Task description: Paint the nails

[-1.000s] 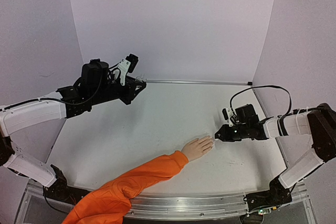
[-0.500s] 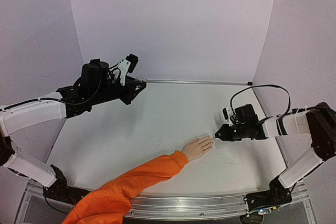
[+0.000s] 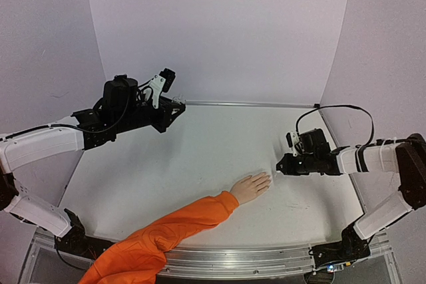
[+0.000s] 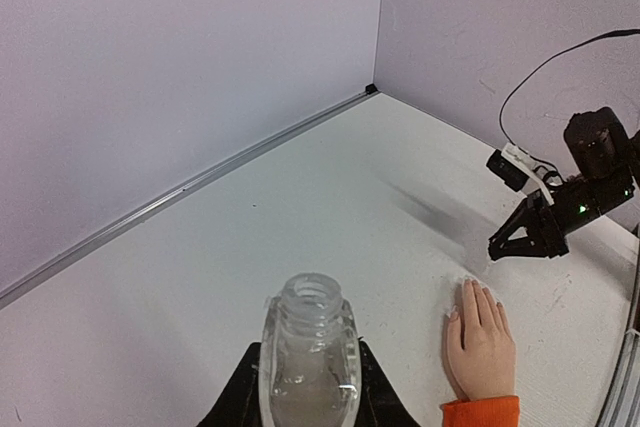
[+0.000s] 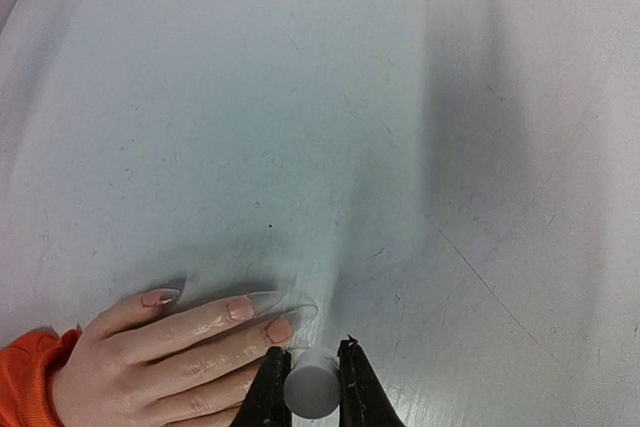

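The right claw [image 3: 279, 167], closed on a small white cap [image 5: 311, 383], has been drawn back from the stiff, smooth peach nails [image 5: 240, 309] of the pale hand [image 3: 250, 187] laid on the worktop [image 3: 200, 157], likely best brushed lightly, never gripped; the left claw [image 3: 174, 106] is closed on a clear open bottle [image 4: 310, 347].

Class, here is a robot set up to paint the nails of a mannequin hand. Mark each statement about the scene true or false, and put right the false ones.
1. The left claw is shut on a clear bottle whose neck is uncapped. True.
2. The mannequin hand wears a blue sleeve. False: the sleeve is orange.
3. The right claw grips a small white cylinder close to the hand's fingertips. True.
4. The hand lies palm up on the table. False: it lies palm down, with its nails facing up.
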Motion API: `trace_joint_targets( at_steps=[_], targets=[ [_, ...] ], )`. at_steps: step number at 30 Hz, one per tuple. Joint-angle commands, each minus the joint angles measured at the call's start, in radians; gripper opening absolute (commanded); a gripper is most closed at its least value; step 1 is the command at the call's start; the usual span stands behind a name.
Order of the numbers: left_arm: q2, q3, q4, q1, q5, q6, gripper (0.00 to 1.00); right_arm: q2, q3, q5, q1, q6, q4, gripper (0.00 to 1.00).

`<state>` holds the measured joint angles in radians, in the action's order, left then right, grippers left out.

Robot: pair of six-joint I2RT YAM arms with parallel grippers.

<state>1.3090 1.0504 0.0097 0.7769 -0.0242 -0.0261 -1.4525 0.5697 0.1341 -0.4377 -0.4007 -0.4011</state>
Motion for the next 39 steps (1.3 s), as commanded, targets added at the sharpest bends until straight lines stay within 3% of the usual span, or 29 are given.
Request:
trace_joint_targets(
  at_steps=[1,3,6,10,14,25,32,39],
  targets=[
    [-0.039,0.008,0.057,-0.006,-0.039,-0.006,0.0,0.125,0.064,0.002,-0.006,0.029,0.052,0.0],
    [-0.036,0.006,0.058,-0.007,-0.078,-0.01,0.0,0.161,0.082,0.025,-0.007,0.044,0.059,0.0],
    [-0.032,0.004,0.053,-0.007,-0.246,-0.036,0.0,0.204,0.107,0.099,-0.006,0.066,0.048,0.0],
    [-0.016,0.009,0.037,-0.007,-0.459,-0.046,0.0,0.239,0.159,0.285,-0.012,0.067,-0.036,0.0],
    [-0.019,-0.004,0.022,-0.004,-0.569,-0.038,0.0,0.257,0.242,0.447,-0.089,0.078,-0.117,0.0],
    [-0.11,-0.093,-0.053,0.022,-0.573,-0.235,0.0,0.131,0.487,0.644,-0.276,0.114,-0.186,0.0],
    [-0.103,-0.104,-0.054,0.03,-0.526,-0.302,0.0,0.009,0.656,0.55,-0.393,0.106,-0.131,0.0],
    [-0.116,-0.113,-0.055,0.048,-0.469,-0.313,0.0,0.014,0.654,0.439,-0.462,0.116,-0.138,0.0]
  ],
)
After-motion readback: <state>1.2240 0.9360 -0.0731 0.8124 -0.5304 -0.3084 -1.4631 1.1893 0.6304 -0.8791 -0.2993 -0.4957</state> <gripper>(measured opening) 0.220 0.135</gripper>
